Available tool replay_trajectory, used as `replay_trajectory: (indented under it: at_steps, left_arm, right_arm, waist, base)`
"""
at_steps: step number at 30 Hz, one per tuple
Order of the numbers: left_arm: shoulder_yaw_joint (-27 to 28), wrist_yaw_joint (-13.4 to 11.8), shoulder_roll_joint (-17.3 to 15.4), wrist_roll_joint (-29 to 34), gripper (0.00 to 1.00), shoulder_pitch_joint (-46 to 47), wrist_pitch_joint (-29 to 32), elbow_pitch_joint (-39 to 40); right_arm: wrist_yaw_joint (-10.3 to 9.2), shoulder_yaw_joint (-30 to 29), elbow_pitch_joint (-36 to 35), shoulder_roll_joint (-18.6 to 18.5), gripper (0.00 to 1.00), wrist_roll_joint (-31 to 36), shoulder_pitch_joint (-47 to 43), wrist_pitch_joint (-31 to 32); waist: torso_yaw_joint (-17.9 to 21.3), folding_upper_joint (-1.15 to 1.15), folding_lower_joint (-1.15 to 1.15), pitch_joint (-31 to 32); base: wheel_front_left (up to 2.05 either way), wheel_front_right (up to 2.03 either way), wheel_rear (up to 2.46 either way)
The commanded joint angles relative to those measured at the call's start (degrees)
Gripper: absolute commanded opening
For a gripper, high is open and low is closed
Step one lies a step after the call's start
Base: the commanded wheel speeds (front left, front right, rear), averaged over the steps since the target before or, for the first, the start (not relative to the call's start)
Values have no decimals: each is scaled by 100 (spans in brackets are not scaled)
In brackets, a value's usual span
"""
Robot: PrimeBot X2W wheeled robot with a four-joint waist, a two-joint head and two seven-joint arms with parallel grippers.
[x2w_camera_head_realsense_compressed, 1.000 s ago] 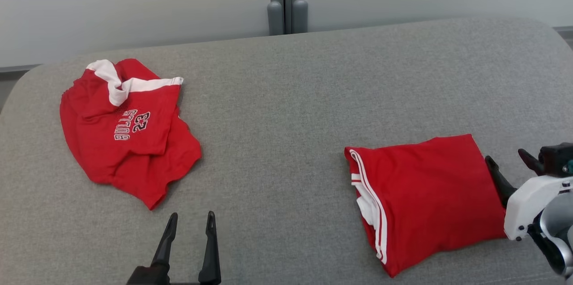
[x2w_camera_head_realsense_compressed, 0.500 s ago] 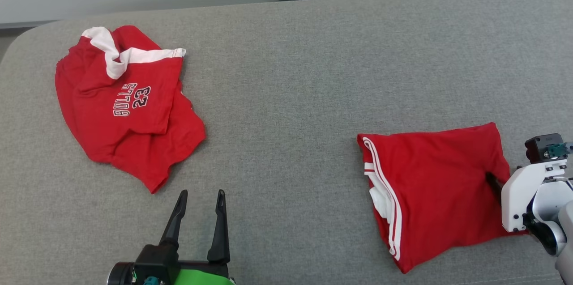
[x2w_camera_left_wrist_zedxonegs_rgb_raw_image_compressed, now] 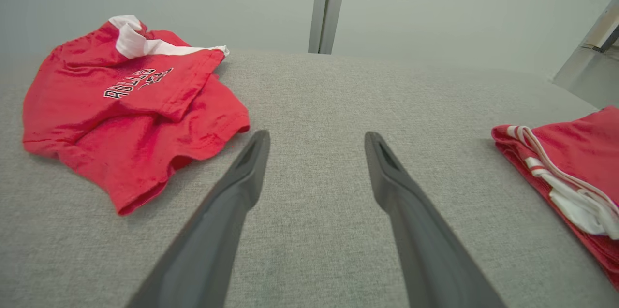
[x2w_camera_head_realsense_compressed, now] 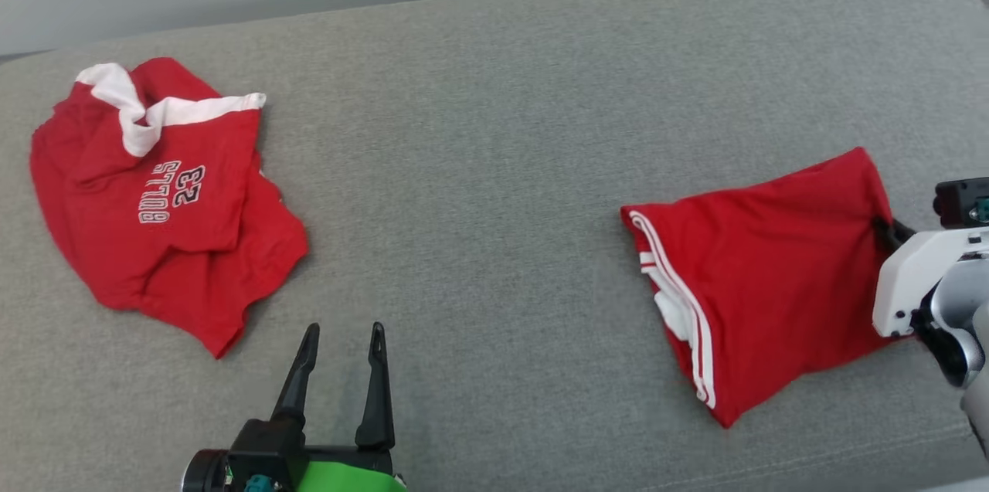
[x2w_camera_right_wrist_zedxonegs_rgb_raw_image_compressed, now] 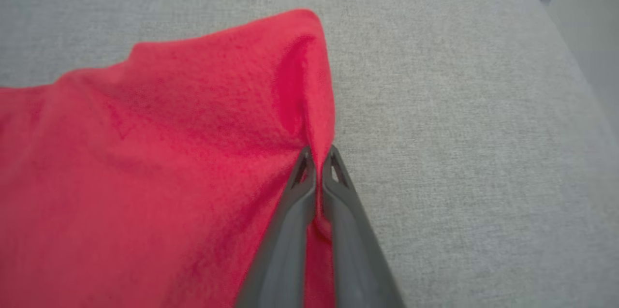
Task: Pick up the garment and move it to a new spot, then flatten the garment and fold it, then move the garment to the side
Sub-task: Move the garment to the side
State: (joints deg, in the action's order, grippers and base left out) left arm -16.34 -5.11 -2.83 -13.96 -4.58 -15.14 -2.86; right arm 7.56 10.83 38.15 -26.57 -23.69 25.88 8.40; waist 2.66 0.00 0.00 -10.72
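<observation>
Right wrist view: the right claw (x2w_camera_right_wrist_zedxonegs_rgb_raw_image_compressed: 319, 154) pinches the folded garment (x2w_camera_right_wrist_zedxonegs_rgb_raw_image_compressed: 145, 153) at its right edge. The cloth stretches leftward from there, and the spread left claw (x2w_camera_head_realsense_compressed: 343, 331) sits well apart from the garment.

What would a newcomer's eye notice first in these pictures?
Two bright red garments lie on the grey cushion: a crumpled jersey printed BULLS 23 at the far left, and a folded garment with white stripes at the right. The right hand pinches its edge; the left hand stands open.

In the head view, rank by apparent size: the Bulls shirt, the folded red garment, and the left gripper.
Bulls shirt and folded red garment: largest, too alike to rank.
Left gripper: clearly smallest.
</observation>
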Motion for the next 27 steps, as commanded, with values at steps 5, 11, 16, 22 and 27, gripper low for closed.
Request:
replay_trajectory:
  at_steps: [5, 11, 16, 22, 27]
  left_arm:
    - [-63, 196, -19, 252, 100, 370, -2, -58]
    - [-27, 328, -20, 501, 100, 851, -2, -47]
    - [-37, 341, -21, 623, 100, 1052, -2, -44]
    - [76, 361, -23, 713, 100, 948, -2, -22]
    - [132, 316, -22, 707, 100, 939, -2, 48]
  right_arm:
    - [-12, -518, 403, 171, 0, 665, 612, -794]
    - [-13, -1283, 865, 316, 0, 1422, 1574, -1463]
    - [-13, -2028, 1330, -49, 0, 1949, 2396, -1604]
    - [-13, -3052, 1864, -499, 0, 2626, 3058, -1684]
    - [-13, -3967, 2059, -543, 25, 3225, 3247, -1715]
  waist:
    - [754, 0, 0, -414]
    - [721, 0, 0, -1124]
    - [453, 0, 0, -1623]
    - [148, 0, 0, -1918]
    - [16, 0, 0, -1956]
  base:
    - [0, 0, 0]
    - [0, 0, 0]
    - [0, 0, 0]
    - [0, 0, 0]
    - [0, 0, 0]
